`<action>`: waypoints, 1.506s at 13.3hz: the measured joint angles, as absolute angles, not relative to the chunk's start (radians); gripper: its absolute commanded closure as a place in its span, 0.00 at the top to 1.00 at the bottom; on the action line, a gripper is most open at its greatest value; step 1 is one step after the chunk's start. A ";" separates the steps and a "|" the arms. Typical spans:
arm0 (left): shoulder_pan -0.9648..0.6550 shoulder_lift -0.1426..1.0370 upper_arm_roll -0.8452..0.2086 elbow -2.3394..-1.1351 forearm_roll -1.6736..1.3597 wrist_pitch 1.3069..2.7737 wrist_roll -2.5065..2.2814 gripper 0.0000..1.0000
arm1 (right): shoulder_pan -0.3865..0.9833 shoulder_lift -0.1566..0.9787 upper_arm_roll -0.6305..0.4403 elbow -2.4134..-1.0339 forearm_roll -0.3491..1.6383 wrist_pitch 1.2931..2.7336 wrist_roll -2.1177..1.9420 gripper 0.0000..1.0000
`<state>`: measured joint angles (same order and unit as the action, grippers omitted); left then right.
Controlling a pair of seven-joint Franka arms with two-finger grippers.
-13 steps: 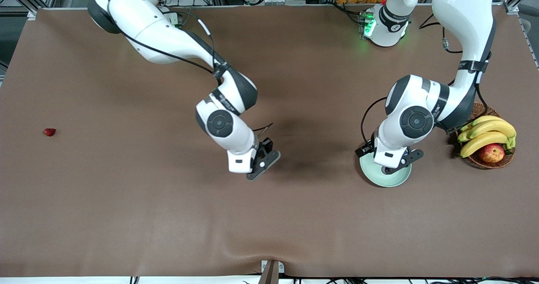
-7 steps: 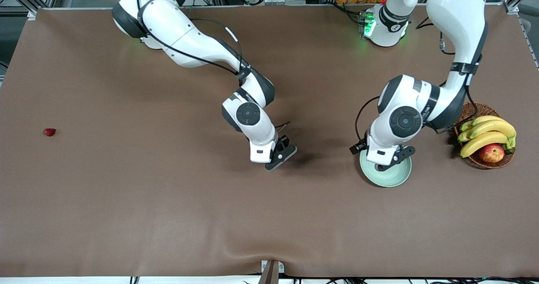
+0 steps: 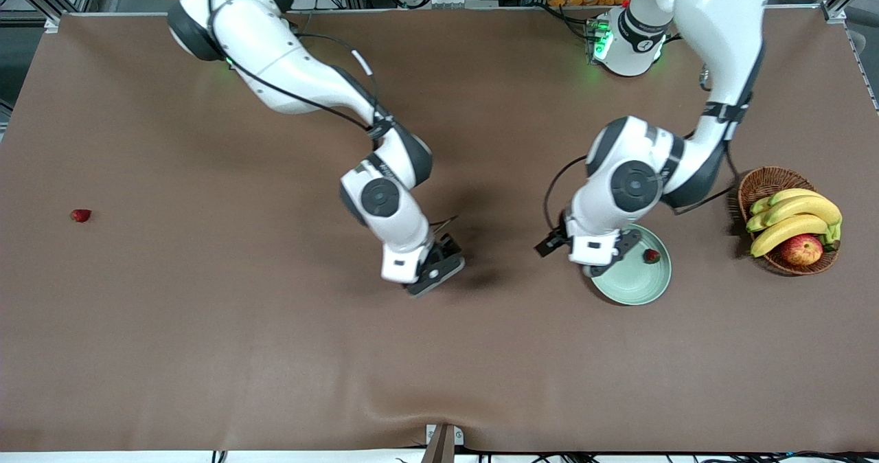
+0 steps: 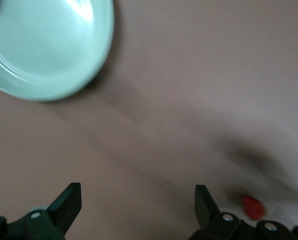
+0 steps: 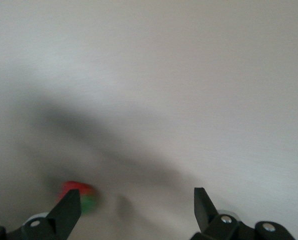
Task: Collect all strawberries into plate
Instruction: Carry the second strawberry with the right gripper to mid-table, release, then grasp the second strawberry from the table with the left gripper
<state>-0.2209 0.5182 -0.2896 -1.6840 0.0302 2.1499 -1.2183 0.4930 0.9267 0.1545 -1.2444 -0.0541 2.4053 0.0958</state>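
The mint-green plate (image 3: 635,286) lies on the brown table and holds one strawberry (image 3: 651,255) near its rim. My left gripper (image 3: 601,262) hangs open and empty over the plate's edge toward the right arm's end. The left wrist view shows the plate (image 4: 44,50) and the empty gripper (image 4: 137,205). My right gripper (image 3: 432,275) is open low over mid-table. In the right wrist view a red strawberry with a green cap (image 5: 78,195) lies by one fingertip of that gripper (image 5: 135,207). Another strawberry (image 3: 80,215) lies alone at the right arm's end.
A wicker basket (image 3: 759,183) with bananas (image 3: 793,219) and an apple (image 3: 801,249) stands at the left arm's end, beside the plate. A small red blob (image 4: 251,206) shows on the table in the left wrist view.
My left gripper has moved off the plate's middle toward the right arm's end, uncovering a strawberry in the plate. My right gripper swung toward the plate, then back.
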 measured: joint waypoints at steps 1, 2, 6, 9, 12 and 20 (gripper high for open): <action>-0.256 0.563 -0.290 -1.629 0.030 2.157 -1.290 1.00 | 0.452 0.894 0.153 -1.248 -0.054 2.343 0.096 1.00; -0.287 0.615 -0.289 -1.566 0.030 2.166 -1.352 1.00 | 0.407 0.860 0.152 -1.251 -0.054 2.271 0.095 1.00; -0.375 0.777 -0.278 -1.430 0.030 2.288 -1.524 1.00 | 0.224 0.722 0.150 -1.345 -0.054 2.145 0.091 1.00; -0.444 0.847 -0.251 -1.390 0.030 2.376 -1.632 0.98 | 0.085 0.616 0.146 -1.542 -0.054 2.206 0.091 1.00; -0.511 0.887 -0.210 -1.362 0.030 2.382 -1.675 0.83 | -0.068 0.507 0.144 -1.721 -0.055 2.237 0.083 1.00; -0.527 0.938 -0.194 -1.355 0.030 2.430 -1.676 0.00 | -0.513 0.432 0.135 -1.844 -0.129 2.145 -0.215 1.00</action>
<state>-0.5269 0.9380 -0.1942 -1.3549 0.0302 2.4302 -1.6765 -0.5128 0.4321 0.1350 -1.8438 -0.1290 2.1451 -0.2148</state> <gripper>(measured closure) 0.489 0.000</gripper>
